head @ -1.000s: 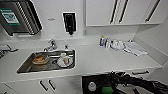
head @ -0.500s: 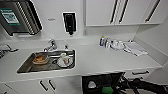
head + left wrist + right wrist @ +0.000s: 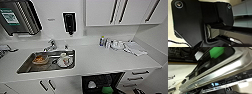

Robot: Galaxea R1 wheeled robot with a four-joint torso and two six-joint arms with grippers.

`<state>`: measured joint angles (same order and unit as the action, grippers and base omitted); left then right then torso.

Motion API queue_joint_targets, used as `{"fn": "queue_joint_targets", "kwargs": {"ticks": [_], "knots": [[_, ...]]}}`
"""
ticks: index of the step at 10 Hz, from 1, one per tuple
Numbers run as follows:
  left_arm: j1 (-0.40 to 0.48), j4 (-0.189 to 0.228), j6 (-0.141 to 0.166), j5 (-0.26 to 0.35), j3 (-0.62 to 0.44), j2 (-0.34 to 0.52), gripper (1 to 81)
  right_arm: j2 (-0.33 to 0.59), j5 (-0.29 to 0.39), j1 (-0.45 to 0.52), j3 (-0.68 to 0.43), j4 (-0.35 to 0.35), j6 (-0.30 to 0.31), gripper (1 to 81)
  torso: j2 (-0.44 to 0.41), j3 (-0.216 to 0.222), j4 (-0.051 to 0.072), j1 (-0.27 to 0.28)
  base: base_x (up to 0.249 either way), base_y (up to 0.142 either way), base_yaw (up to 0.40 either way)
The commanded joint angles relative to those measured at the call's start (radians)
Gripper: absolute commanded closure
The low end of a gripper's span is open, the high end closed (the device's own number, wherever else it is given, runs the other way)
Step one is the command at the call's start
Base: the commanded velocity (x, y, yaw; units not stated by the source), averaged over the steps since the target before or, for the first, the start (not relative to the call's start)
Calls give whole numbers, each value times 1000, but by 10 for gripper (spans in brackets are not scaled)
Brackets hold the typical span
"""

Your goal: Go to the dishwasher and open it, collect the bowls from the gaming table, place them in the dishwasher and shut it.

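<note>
Below the white counter [image 3: 100,60], right of the steel sink [image 3: 23,68] with its dishes, the dishwasher [image 3: 100,83], open, dark rack inside with a green thing [image 3: 108,89] and a pale round piece [image 3: 91,85]. In the right wrist view, close along the dishwasher's steel door edge, control strip lit blue. Cannot tell whether either gripper is apart or together.

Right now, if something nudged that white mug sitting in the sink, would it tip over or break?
The white mug looks ceramic, so probably rigid and chippable against the steel sink. It stands upright among other dishes, beside the bowl, so a nudge would likely knock it into them. If the basin is wet, it may slide.
</note>
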<state>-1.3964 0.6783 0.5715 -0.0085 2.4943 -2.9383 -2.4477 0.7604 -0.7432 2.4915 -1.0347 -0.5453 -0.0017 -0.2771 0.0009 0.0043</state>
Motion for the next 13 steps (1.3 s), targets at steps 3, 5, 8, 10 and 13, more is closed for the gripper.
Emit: {"fn": "queue_joint_targets", "kwargs": {"ticks": [3,5,8,10,13], "knots": [[16,0,-4,1,32,4,10,89,97,-67,-34,-76,-85,10,0,0,0,0,0,0,0],[16,-3,5,-10,35,5,10,71,86,-136,-5,-97,-128,10,0,0,0,0,0,0,0],[18,-49,7,-42,71,4,10,-21,83,-227,105,-122,-196,10,0,0,0,0,0,0,0],[16,-49,8,-42,75,7,10,-113,96,-262,237,-123,-232,10,0,0,0,0,0,0,0],[17,-49,8,-64,78,8,10,-214,99,-305,341,-122,-271,10,-123,0,0,78,0,0,0]]}}
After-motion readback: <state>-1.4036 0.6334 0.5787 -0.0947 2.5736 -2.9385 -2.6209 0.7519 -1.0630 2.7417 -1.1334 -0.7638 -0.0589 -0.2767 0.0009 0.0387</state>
